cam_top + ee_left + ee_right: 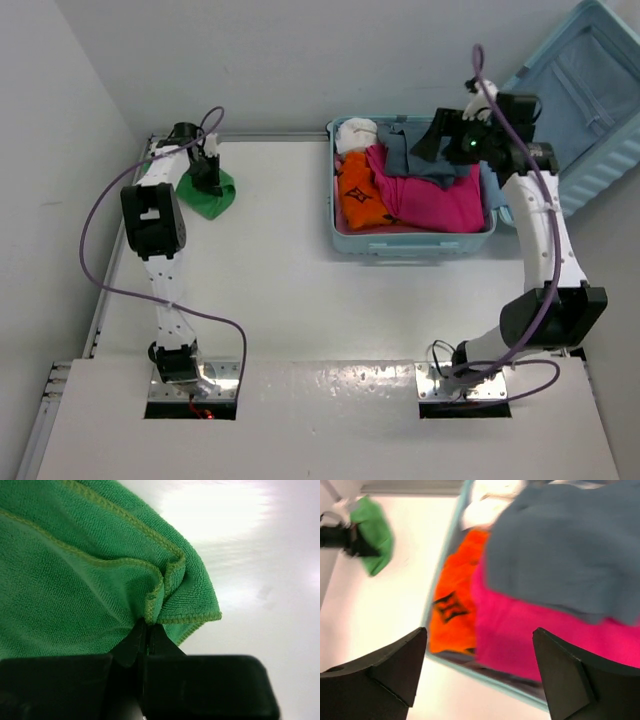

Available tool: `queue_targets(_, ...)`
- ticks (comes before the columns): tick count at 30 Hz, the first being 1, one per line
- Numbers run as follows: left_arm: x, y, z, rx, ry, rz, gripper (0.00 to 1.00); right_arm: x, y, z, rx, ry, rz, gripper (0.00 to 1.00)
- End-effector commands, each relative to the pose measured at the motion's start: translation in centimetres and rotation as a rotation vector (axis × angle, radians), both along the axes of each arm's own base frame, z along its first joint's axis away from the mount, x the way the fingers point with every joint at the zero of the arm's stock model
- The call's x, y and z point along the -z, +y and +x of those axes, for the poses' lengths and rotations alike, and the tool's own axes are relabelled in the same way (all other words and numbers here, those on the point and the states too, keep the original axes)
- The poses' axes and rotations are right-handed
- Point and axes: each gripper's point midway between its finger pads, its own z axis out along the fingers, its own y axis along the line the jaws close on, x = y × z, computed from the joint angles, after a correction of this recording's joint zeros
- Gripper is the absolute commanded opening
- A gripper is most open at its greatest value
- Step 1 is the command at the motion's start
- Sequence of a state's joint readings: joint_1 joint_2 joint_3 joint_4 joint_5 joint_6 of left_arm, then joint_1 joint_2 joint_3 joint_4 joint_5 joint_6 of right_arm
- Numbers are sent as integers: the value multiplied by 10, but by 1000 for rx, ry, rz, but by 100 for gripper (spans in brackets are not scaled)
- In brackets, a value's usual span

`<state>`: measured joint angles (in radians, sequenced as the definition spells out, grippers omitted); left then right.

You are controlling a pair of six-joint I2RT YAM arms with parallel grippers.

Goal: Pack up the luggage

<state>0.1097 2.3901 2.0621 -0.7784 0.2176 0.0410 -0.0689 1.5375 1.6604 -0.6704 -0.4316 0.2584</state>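
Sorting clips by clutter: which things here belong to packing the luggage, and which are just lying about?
Belong to the job:
luggage, open; orange garment, pink garment, grey garment and white garment inside it; green cloth, pinched by the left tool; right tool, open over the luggage.

Just lying about (rig fittings only):
purple cables; metal base plates.
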Motion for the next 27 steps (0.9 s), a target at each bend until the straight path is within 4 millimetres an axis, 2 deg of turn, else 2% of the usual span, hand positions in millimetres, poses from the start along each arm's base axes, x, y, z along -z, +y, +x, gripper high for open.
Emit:
queue_targets(1, -58, -51, -16, -41, -19, -311, 0, -11, 59, -18, -98, -45, 107, 86)
queue_targets(2, -66, -60, -14, -47, -45, -333, 0, -15, 76, -15, -129, -88, 115, 88)
queue_targets(3, -72, -67, -17, -76, -39, -357, 0, -2, 87, -18, -137, -64, 106, 88)
queue_targets(4, -75, -82, -25, -73, -25, -361, 0, 5, 96, -14, -139, -46, 115, 89)
queue_targets(5, -81, -101, -28, -86, -9, -420, 0, -1, 114, -16, -168, -53, 131, 89)
queue_targets(6, -79, -102, -31, -116, 5, -437, 0, 0, 121, -14, -166, -39, 143, 89)
queue_targets(7, -77, -118, -39, -111, 38, -461, 0, 10, 127, -9, -165, -9, 148, 89)
queue_targets(8, -69, -128, -51, -124, 88, -486, 0, 12, 138, -4, -173, 1, 151, 89)
queue_targets(9, -68, -135, -54, -150, 101, -497, 0, 22, 149, -2, -175, 40, 171, 89)
queue_targets(10, -70, -142, -57, -218, 132, -518, 0, 14, 155, 2, -179, 21, 180, 89)
queue_targets(11, -71, -154, -60, -210, 145, -524, 0, 18, 164, 5, -192, 27, 187, 89)
queue_targets(12, -80, -161, -53, -208, 108, -543, 1, 25, 170, 6, -200, 40, 183, 89)
queue_targets(13, -89, -166, -48, -232, 83, -562, 6, 20, 186, 3, -232, 18, 181, 90)
queue_targets(14, -90, -167, -42, -246, 64, -580, 42, 24, 192, 6, -232, 17, 175, 92)
queue_targets(15, -101, -167, -29, -252, -6, -598, 82, 29, 196, 7, -230, 24, 171, 92)
queue_targets(16, -111, -155, -20, -306, -44, -607, 99, 23, 211, 2, -249, 17, 173, 93)
queue_targets(17, -113, -149, -15, -317, -69, -603, 100, 37, 217, 4, -250, 54, 158, 93)
queue_targets(18, -128, -142, -7, -313, -125, -614, 100, 42, 229, -2, -259, 74, 147, 93)
queue_targets(19, -135, -133, -5, -334, -139, -621, 100, 33, 233, 0, -253, 60, 150, 93)
queue_targets(20, -153, -114, -2, -356, -193, -627, 100, 49, 239, 2, -252, 95, 133, 93)
queue_targets(22, -174, -87, -1, -398, -253, -618, 100, 55, 258, 1, -228, 104, 118, 92)
queue_targets(23, -201, -55, -1, -443, -345, -589, 100, 60, 273, 0, -243, 113, 114, 92)
queue_targets(24, -211, -39, -4, -469, -384, -565, 100, 75, 277, 3, -208, 147, 96, 92)
queue_targets(25, -225, -22, -7, -494, -433, -535, 100, 80, 286, 0, -175, 161, 84, 90)
queue_targets(26, -239, 12, -11, -548, -500, -467, 100, 80, 302, -1, -179, 176, 76, 90)
queue_targets(27, -247, 29, -17, -576, -536, -428, 100, 100, 306, 4, -138, 212, 55, 90)
